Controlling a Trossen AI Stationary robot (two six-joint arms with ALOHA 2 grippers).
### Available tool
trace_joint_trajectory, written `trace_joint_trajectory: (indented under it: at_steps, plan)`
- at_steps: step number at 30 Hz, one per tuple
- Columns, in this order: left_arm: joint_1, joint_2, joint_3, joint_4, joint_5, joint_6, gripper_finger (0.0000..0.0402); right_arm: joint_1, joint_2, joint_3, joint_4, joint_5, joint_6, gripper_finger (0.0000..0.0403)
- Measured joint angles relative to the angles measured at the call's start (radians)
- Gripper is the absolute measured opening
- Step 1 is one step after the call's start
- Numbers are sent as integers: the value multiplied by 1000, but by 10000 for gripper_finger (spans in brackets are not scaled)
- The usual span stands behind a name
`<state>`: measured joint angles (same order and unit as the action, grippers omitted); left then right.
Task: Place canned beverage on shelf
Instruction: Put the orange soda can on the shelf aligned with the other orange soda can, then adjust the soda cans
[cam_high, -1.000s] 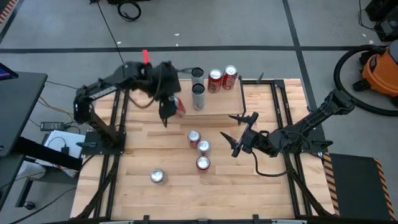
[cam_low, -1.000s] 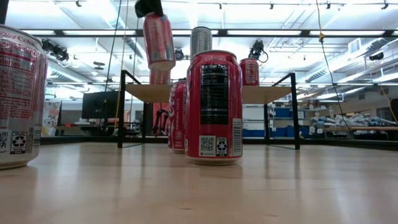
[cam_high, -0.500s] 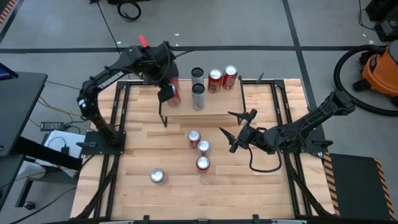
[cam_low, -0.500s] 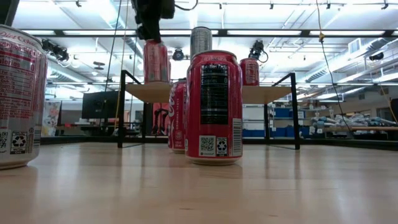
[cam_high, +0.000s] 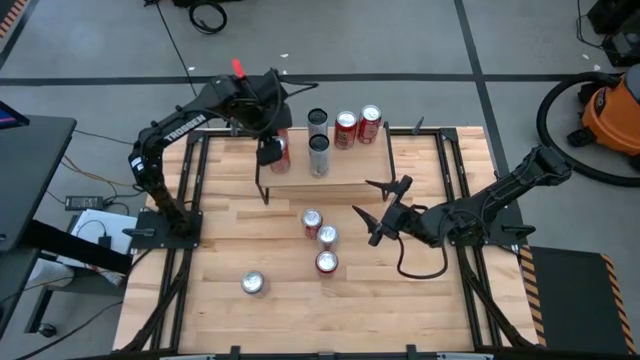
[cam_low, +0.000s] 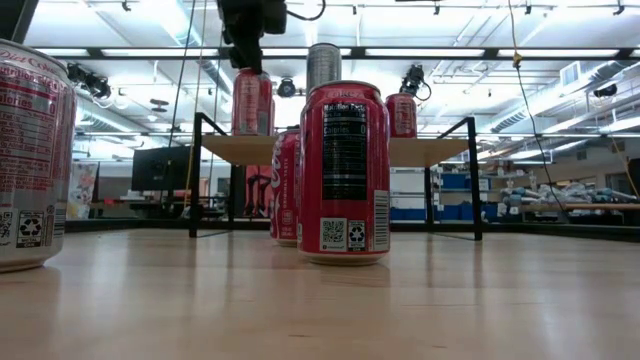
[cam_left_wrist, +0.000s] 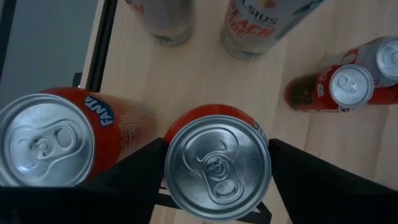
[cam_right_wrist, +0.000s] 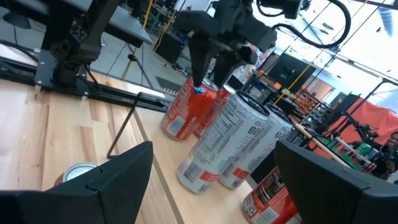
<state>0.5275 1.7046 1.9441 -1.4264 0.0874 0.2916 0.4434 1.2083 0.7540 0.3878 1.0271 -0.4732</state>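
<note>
Your left gripper (cam_high: 270, 150) is opening its fingers around a red can (cam_low: 250, 102) that is standing upright on the shelf (cam_high: 340, 180), at its left end. Your right gripper (cam_high: 378, 212) is hanging wide open and empty over the table (cam_high: 220, 250), toward its right edge.

Left arm reaching far forward, right arm waiting high.
Left gripper (cam_high: 268, 152) points straight down, jaws opening; right gripper (cam_high: 375, 210) hovers with jaws spread wide.
</note>
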Motion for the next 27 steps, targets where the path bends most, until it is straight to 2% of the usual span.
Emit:
trace_joint_trajectory:
  at_steps: [6, 11, 21, 27]
  plan:
    - [-38, 8, -7, 1, -63, 3, 345, 0, 0, 0, -2, 0, 3, 347]
    - [-71, 6, -7, 2, -105, 0, 376, 0, 0, 0, -1, 0, 6, 347]
    - [-102, -9, -6, 14, -127, -3, 384, 0, 0, 0, 0, 0, 8, 347]
    - [-111, -50, -5, 112, -133, -4, 385, 0, 0, 0, -1, 0, 10, 347]
